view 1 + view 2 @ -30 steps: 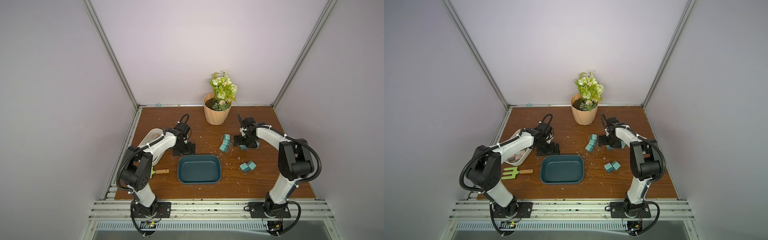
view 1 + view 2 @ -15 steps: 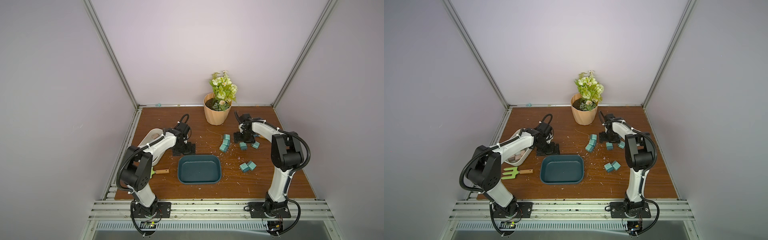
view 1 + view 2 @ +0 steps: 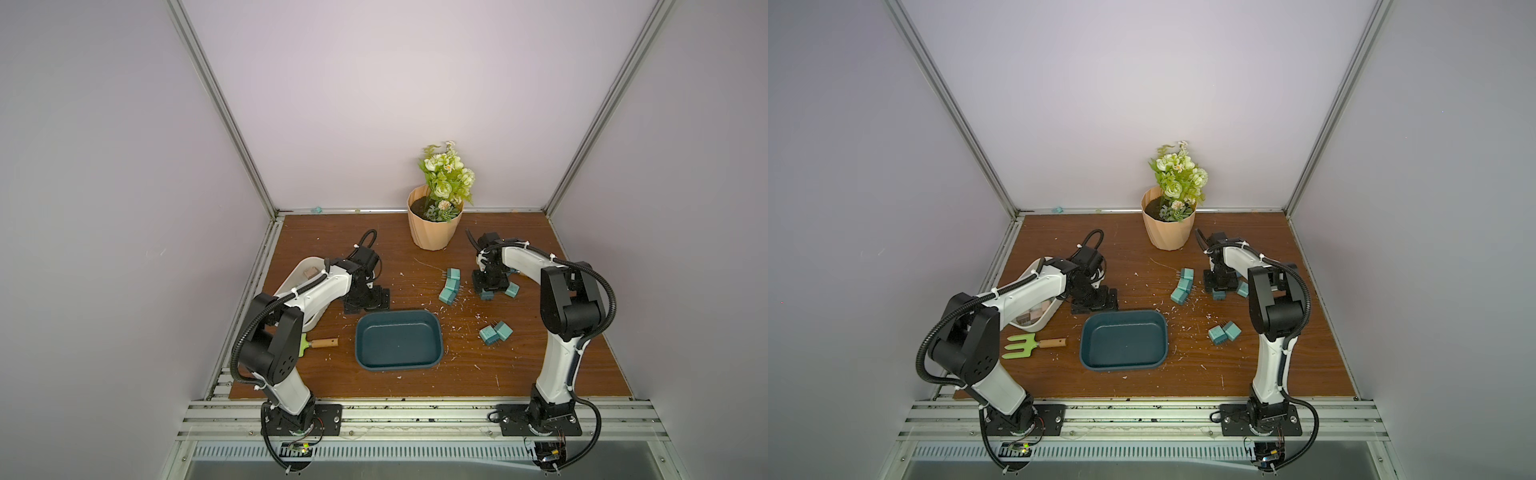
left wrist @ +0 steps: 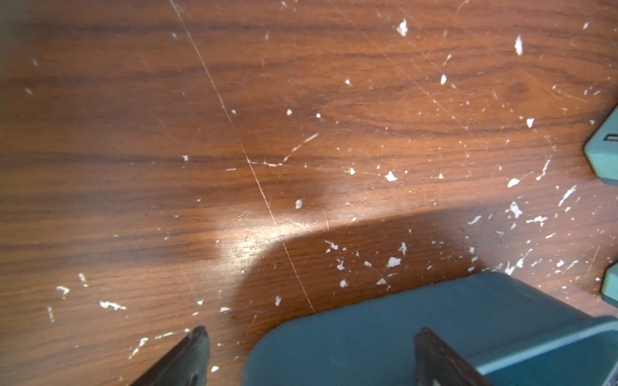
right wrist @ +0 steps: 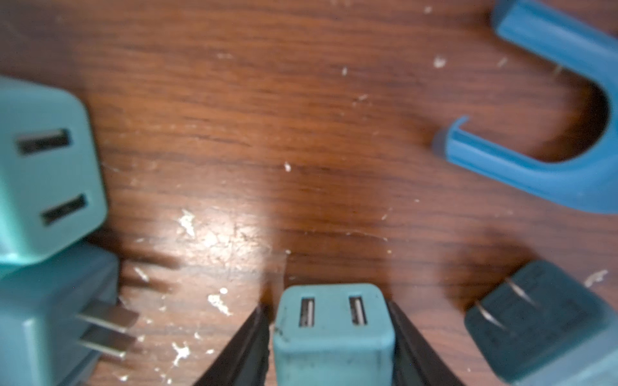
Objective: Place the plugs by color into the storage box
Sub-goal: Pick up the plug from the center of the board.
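Seven teal plugs (image 3: 449, 284) lie on the worktop (image 3: 415, 245) on the right arm's side, all outside the dark teal tray (image 3: 397, 338), which appears empty. On inspection, the right end effector (image 5: 326, 305) has its jaws narrowed onto one teal plug (image 5: 334, 337), a finger against each flank. The plug's two-slot face is turned up toward the wrist camera. The grip is judged made, the lift not yet begun. The plug is near cube-shaped and offers no long axis to favour. The left end effector (image 4: 311, 334) stands wide and empty over the tray's far corner, near the white tray (image 3: 297, 272) holding beige-pink plugs (image 3: 1034, 313). From the gripped plug, the dark teal tray lies toward the robot's base and the left arm. A row of three (image 3: 446, 296) stands just beside that path, so clearance upward is advised first.
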`<state>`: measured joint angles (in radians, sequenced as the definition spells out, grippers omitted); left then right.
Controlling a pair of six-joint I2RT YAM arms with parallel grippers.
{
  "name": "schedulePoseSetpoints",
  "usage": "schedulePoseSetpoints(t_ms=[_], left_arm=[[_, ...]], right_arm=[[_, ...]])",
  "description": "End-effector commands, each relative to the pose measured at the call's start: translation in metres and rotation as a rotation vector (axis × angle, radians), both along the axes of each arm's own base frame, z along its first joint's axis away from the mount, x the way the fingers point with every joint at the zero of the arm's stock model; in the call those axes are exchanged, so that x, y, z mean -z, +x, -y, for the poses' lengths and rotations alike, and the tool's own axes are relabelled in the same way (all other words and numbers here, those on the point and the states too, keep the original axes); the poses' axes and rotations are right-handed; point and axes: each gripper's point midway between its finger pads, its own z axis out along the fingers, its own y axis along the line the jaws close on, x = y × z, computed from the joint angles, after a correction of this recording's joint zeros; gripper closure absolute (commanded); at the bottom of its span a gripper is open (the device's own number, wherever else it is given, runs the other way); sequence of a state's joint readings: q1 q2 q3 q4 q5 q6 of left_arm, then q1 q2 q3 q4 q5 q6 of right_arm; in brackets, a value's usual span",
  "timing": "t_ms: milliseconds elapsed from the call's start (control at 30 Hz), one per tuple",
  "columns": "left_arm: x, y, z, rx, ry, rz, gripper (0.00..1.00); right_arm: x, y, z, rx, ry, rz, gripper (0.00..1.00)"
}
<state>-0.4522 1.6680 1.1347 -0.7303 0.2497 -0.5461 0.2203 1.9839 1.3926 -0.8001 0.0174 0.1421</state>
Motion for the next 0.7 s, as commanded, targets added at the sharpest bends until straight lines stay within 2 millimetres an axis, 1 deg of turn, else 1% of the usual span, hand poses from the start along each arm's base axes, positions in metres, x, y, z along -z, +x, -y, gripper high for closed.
schedulePoseSetpoints(t_ms=[0, 67, 133, 200, 267, 333, 433, 500, 667], left_arm=[[-0.009, -0.002, -0.001, -0.007, 0.004, 0.015, 0.04], [-0.014, 0.002, -0.006, -0.013, 0.014, 0.018, 0.04], [-0.022, 0.008, -0.013, -0.035, 0.007, 0.029, 0.04], [-0.033, 0.016, -0.021, -0.075, -0.031, 0.048, 0.04], [-0.044, 0.022, -0.026, -0.102, -0.064, 0.067, 0.04], [-0.052, 0.027, -0.032, -0.119, -0.069, 0.082, 0.04], [-0.061, 0.031, -0.035, -0.121, -0.053, 0.102, 0.04], [-0.064, 0.033, -0.040, -0.137, -0.028, 0.116, 0.04], [-0.072, 0.037, -0.059, -0.209, 0.022, 0.153, 0.05]], right_arm=[[-0.002, -0.012, 0.005, -0.007, -0.017, -0.020, 0.52], [-0.015, -0.010, 0.001, 0.005, 0.010, 0.008, 0.57], [-0.034, -0.004, -0.003, 0.022, 0.041, 0.052, 0.59], [-0.057, 0.000, -0.009, 0.028, 0.067, 0.090, 0.60], [-0.077, 0.000, -0.017, 0.018, 0.080, 0.114, 0.61], [-0.096, -0.004, -0.029, -0.001, 0.096, 0.136, 0.62], [-0.121, -0.019, -0.061, -0.050, 0.134, 0.161, 0.62], [-0.134, -0.034, -0.089, -0.093, 0.156, 0.174, 0.62], [-0.151, -0.081, -0.163, -0.197, 0.231, 0.189, 0.65]])
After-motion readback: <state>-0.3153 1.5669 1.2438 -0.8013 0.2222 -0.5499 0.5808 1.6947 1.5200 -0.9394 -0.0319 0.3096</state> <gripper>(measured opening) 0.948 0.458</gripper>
